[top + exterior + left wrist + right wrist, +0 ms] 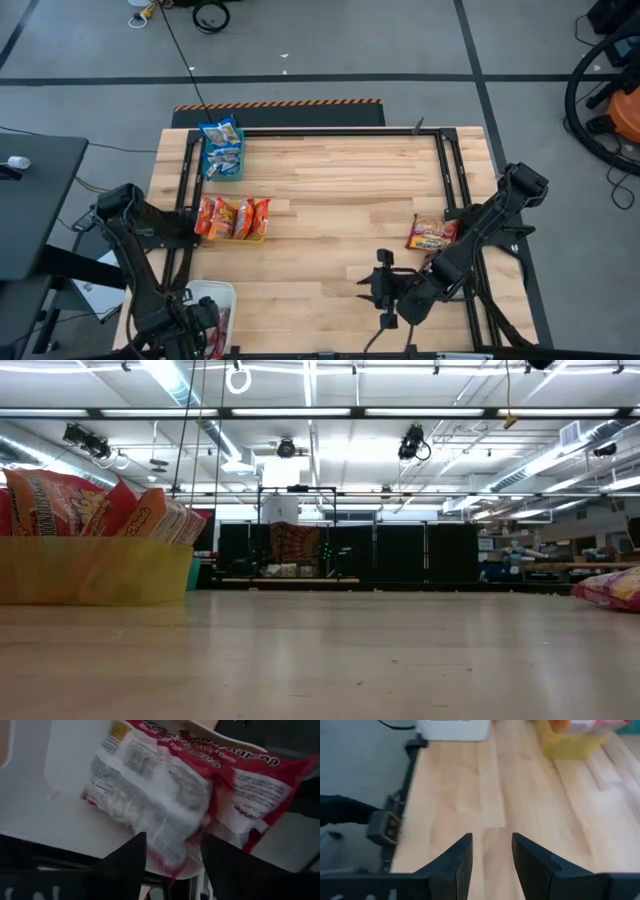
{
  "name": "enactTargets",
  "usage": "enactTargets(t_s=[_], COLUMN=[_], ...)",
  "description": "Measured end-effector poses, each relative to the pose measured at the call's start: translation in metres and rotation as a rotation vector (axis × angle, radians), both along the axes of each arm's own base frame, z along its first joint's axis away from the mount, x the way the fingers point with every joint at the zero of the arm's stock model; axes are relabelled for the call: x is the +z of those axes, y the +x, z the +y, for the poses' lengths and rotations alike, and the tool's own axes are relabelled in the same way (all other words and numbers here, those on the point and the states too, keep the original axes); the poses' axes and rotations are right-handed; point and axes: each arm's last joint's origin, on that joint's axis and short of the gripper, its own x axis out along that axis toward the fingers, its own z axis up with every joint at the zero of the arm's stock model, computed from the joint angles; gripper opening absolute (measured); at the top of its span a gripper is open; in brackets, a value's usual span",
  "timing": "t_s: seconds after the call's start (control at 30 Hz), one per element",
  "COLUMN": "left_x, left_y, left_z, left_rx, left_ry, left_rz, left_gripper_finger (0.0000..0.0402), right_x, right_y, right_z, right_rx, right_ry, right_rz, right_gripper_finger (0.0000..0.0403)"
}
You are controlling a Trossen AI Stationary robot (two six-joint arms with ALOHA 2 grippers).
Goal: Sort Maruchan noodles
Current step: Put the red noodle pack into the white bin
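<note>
A silver-white Maruchan noodles packet with red print (165, 785) lies in the white bin (65, 760) at the table's near left corner. My left gripper (173, 837) points down into that bin (195, 292), open, its fingers either side of the packet's near end. Orange-red packets (232, 217) stand in the yellow bin (90, 570). Blue-and-white packets (221, 147) fill the teal bin. One orange-red packet (432, 233) lies flat on the table at the right. My right gripper (491, 836) hovers open over bare wood near the table's near edge (382, 290). My left gripper comes at the packet from above, with the packet's crumpled red-edged end (172, 860) in the gap between its two fingers. I cannot tell whether the fingers touch it. The rest of the packet rests on the bin's floor.
The three bins line the table's left side, teal farthest, yellow in the middle, white nearest. A black frame (452, 180) runs along the table's edges. Bare wood lies across the table's middle. Both arm bases stand at the table's left and right sides.
</note>
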Motion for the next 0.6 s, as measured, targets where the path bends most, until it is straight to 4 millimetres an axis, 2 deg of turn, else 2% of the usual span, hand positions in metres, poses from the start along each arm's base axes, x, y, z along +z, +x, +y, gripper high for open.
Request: enactTargets(t_s=[0.2, 0.27, 0.33, 0.43, 0.6], left_x=[0.032, 0.048, 0.055, 0.05, 0.032], left_y=[0.009, 0.012, 0.013, 0.014, 0.019], left_z=[0.008, 0.014, 0.021, 0.028, 0.035], left_rx=[-0.019, 0.008, 0.045, 0.055, 0.074], left_ry=[-0.105, -0.119, -0.061, 0.082, 0.268], left_rz=[0.037, -0.052, -0.183, -0.257, -0.155], left_gripper_finger=[0.0212, 0.0211, 0.0207, 0.0205, 0.0211], right_x=[0.0, -0.005, -0.009, -0.015, -0.023], right_y=[-0.013, -0.022, -0.03, -0.034, -0.036], right_z=[-0.029, -0.04, -0.047, -0.052, -0.053], right_rx=[-0.151, -0.196, -0.248, -0.299, -0.294], right_ry=[-0.009, -0.044, -0.074, -0.105, -0.105], right_rz=[0.174, 0.295, 0.391, 0.445, 0.448], right_gripper_finger=[0.0142, 0.0142, 0.0142, 0.0142, 0.0142])
